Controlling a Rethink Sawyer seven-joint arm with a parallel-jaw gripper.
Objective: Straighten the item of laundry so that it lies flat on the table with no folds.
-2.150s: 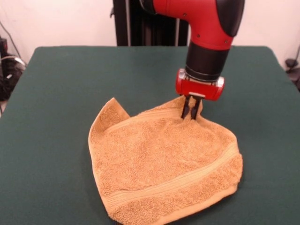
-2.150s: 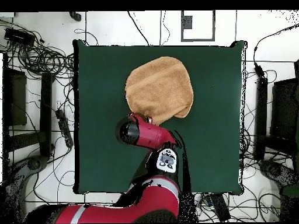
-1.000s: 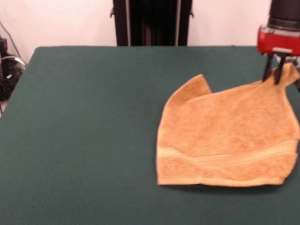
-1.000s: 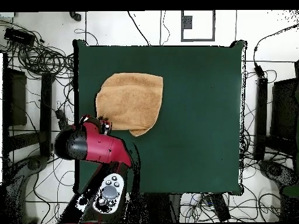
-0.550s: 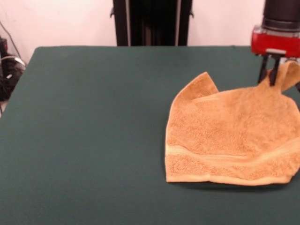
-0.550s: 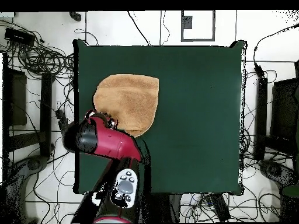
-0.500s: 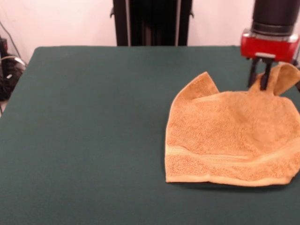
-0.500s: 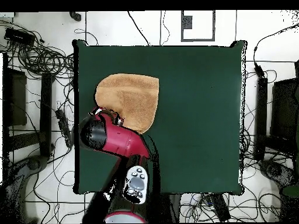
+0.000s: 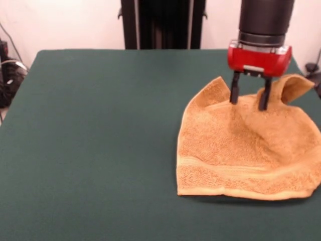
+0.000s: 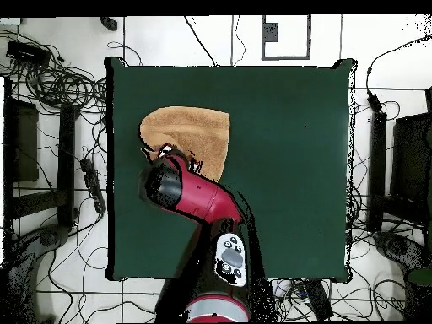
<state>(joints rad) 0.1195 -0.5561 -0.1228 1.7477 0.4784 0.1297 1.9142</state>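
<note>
The gripper (image 9: 249, 99) hangs with its fingers spread over the towel's (image 9: 241, 150) far edge. The towel lies rumpled on the table (image 9: 90, 140), two corners curled up.

Nubby terry towel (image 9: 241, 150), matt table (image 9: 100, 125)

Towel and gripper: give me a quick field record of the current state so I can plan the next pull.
towel: orange-tan terry cloth, at the table's right side in the front view
towel state: not flat; two far corners curl up, centre rumpled
woven band: runs along near edge
gripper: open, over the towel's far edge, fingers apart with no cloth between them
table: dark green
task status: unfinished
</note>
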